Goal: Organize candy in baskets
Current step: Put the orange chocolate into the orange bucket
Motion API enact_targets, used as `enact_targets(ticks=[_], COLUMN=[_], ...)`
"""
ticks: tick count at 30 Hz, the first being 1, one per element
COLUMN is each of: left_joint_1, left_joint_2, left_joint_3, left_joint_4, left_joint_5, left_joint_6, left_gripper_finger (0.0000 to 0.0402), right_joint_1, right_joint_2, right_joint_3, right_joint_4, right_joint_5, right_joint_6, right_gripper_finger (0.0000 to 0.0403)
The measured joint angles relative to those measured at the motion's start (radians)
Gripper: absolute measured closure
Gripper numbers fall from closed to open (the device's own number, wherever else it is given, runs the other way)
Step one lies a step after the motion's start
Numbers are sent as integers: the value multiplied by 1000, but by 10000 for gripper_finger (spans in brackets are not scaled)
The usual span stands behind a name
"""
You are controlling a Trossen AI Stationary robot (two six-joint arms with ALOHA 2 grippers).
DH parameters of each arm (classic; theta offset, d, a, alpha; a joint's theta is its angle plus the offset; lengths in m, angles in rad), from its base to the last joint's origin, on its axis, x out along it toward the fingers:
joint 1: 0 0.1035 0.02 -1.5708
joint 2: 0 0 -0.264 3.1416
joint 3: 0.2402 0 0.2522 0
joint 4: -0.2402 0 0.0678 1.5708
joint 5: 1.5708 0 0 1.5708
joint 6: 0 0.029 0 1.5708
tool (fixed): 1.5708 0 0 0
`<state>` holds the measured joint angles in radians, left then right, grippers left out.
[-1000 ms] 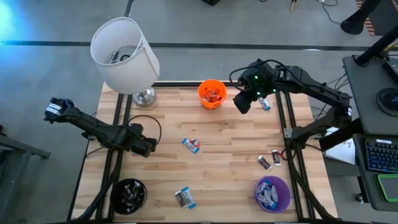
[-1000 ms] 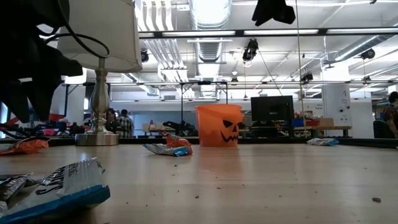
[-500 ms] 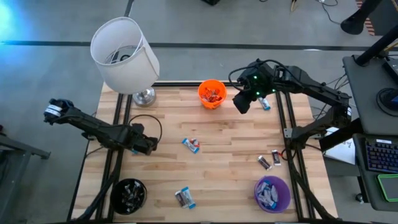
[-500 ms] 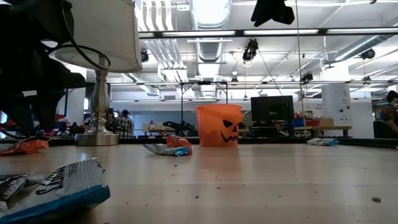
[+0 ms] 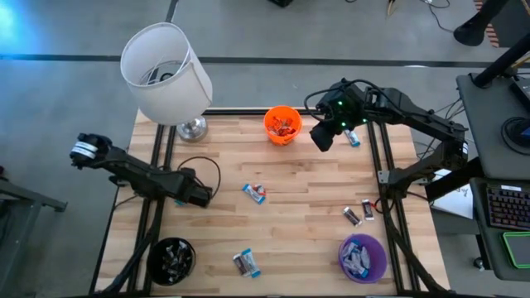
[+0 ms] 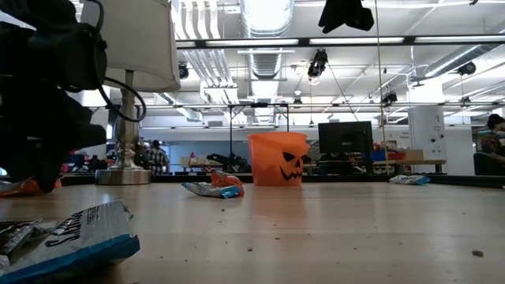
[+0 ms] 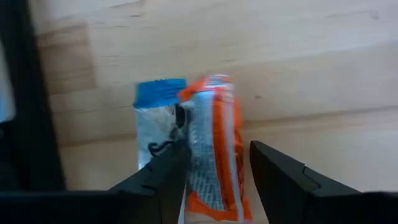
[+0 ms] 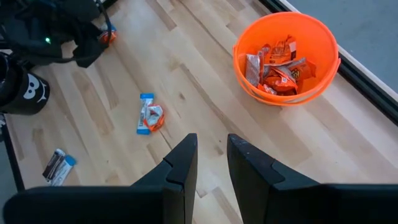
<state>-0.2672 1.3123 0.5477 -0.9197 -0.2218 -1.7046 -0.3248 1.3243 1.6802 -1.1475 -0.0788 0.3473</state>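
A candy (image 7: pixel 211 146) in an orange wrapper sits between my left gripper's (image 7: pixel 214 163) open fingers at the table's nine o'clock; right gripper (image 8: pixel 211 163) slightly parted, empty.

White-and-blue candy (image 7: pixel 214 149) (lower end) behind pincer

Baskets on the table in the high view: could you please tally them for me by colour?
orange basket: 1
purple basket: 1
black basket: 1
Total: 3
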Motion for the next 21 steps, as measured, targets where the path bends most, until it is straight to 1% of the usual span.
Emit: enact_targets(ticks=[3, 7, 11, 14, 18, 21], left_joint_1=[1, 1, 1, 1, 1, 1], left_joint_2=[38, 72, 87, 85, 60, 39], left_joint_3=[19, 41, 61, 83, 148, 220], left_joint_4=[15, 13, 7, -29, -128, -189], left_joint_5=[-1, -2, -2, -2, -31, -65], left_joint_6=[21, 57, 80, 95, 100, 151], left_gripper_finger=[258, 296, 334, 357, 371, 374], right_joint_1=[0, 0, 0, 0, 0, 0], right_joint_2=[0, 0, 0, 0, 0, 0], right_joint_3=[0, 0, 0, 0, 0, 0], right_joint_4=[0, -1, -1, -2, -7, -8], right_joint_5=[0, 0, 0, 0, 0, 0], right_joint_6=[-2, -6, -7, -7, -8, -11], right_gripper_finger=[323, 323, 323, 323, 323, 323])
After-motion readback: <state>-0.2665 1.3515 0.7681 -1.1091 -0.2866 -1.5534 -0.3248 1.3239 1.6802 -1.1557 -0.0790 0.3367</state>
